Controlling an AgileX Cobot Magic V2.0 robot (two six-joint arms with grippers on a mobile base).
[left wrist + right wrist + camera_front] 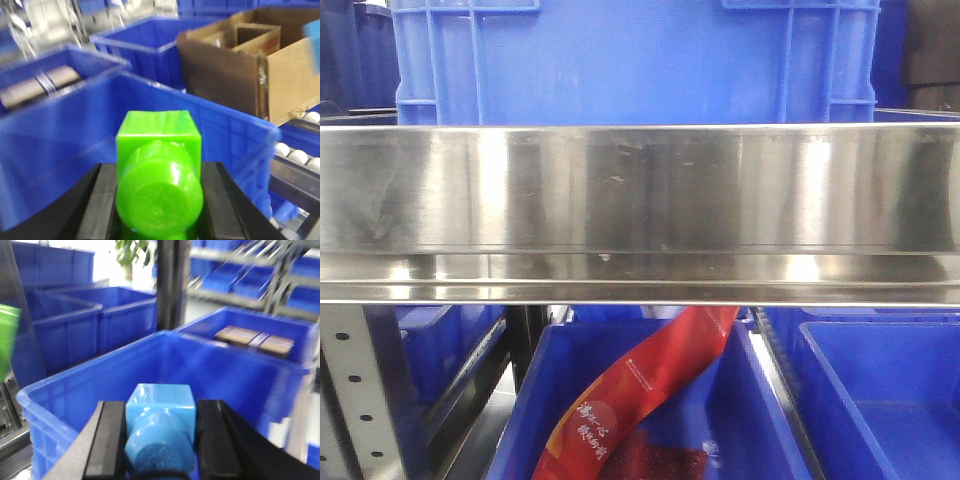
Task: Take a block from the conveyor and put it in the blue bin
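The block [161,399], a bright-blue cube with a round stud facing the camera, sits clamped between the black pads of my right gripper [160,410]. It hangs over the open blue bin [95,365], just inside the bin's near rim. My left gripper [159,167] is shut on a green block [159,145] of the same shape, held above a blue bin wall [230,130]. The green block also shows as a blur [7,340] at the left edge of the right wrist view. The conveyor is in view at the right of the left wrist view.
A steel shelf rail [640,200] fills the front view, with a blue crate [630,60] above and a bin holding a red packet [640,390] below. An open cardboard box [235,60] and white rollers [300,152] lie right of the left gripper. More blue bins [120,315] stand around.
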